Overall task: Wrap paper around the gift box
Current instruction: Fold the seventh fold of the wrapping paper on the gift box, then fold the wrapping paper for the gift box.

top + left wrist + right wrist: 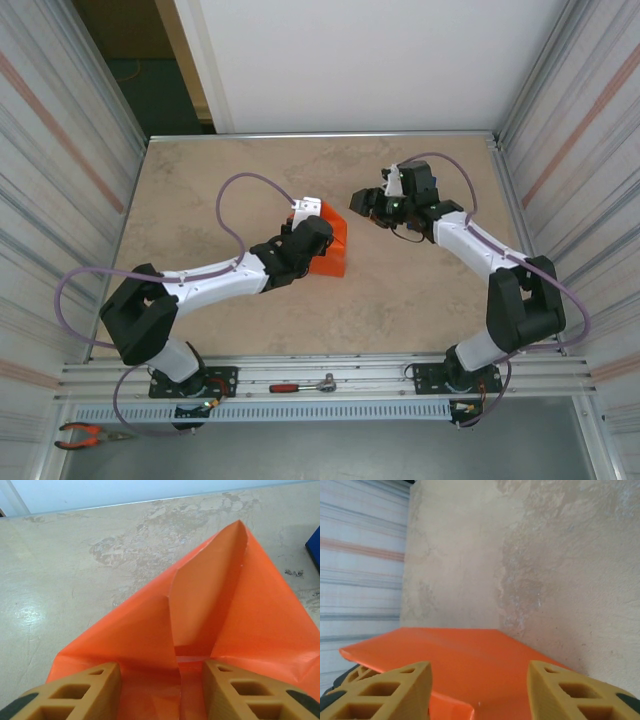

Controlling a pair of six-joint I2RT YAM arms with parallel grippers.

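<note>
One parcel: the squarish gift box (332, 248) sits about at the table's centre, covered in orange so that none of its own surface shows.
Wrapping: the thin, matte, bright orange paper (260, 615) is folded over it, with two flaps meeting at a crease and a pointed triangular flap reaching away from the left wrist camera.
Left gripper (160, 672): directly over the parcel, jaws spread wide with one tan finger on each side of the crease and nothing pinched between them.
Right gripper (480, 672): just beside the parcel's right side, jaws wide apart and gripping nothing, with a flat orange face beyond the fingers.
Surface: beige stone-patterned table (400, 300).
Right edge of left wrist view: a dark blue object (314, 547), cut off, apart from the paper.
Near rail: a red-handled tool (300, 386).
Bottom left corner: orange-handled pliers (85, 435).
</note>
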